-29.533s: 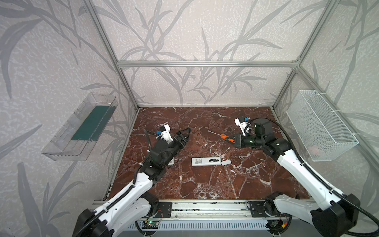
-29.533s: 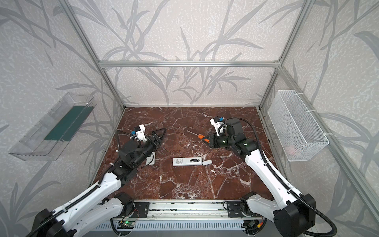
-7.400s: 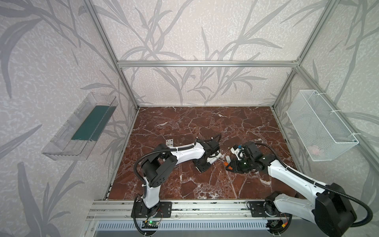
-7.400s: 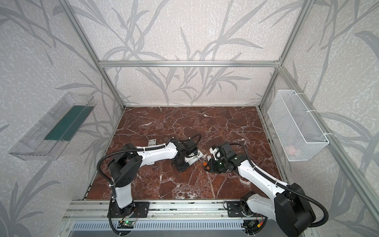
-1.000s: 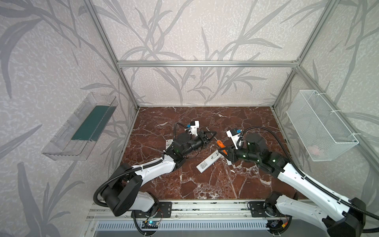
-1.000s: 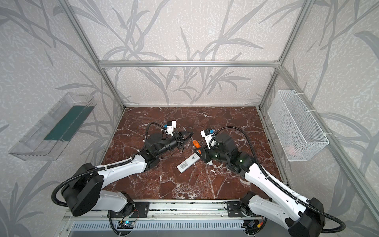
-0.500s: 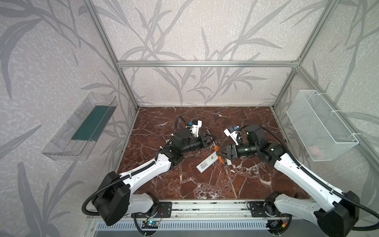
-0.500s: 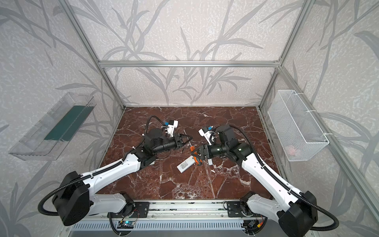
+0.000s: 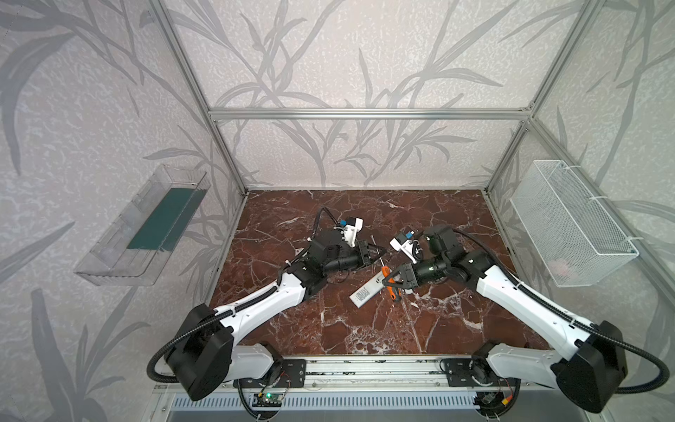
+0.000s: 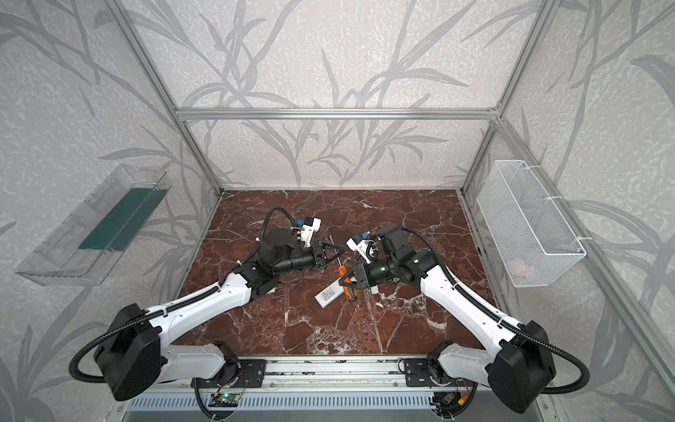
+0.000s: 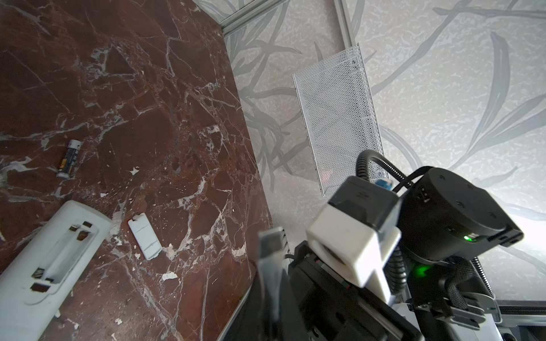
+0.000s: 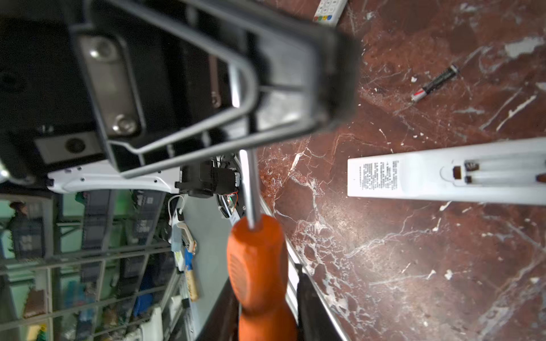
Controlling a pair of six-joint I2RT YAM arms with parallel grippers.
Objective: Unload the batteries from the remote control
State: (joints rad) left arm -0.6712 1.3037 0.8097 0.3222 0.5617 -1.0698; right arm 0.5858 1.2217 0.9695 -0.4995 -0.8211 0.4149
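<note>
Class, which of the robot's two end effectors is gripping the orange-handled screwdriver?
The right end effector, shut on the screwdriver at its orange handle, by the white remote control. The left end effector is shut too, but apart from that handle.

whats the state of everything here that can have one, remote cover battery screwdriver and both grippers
remote: back up, battery bay open and empty
cover: off, flat on the table beside the remote
battery: out, loose on the table
screwdriver: held by both grippers
left gripper: shut on the screwdriver's shaft
right gripper: shut on the screwdriver's handle
</note>
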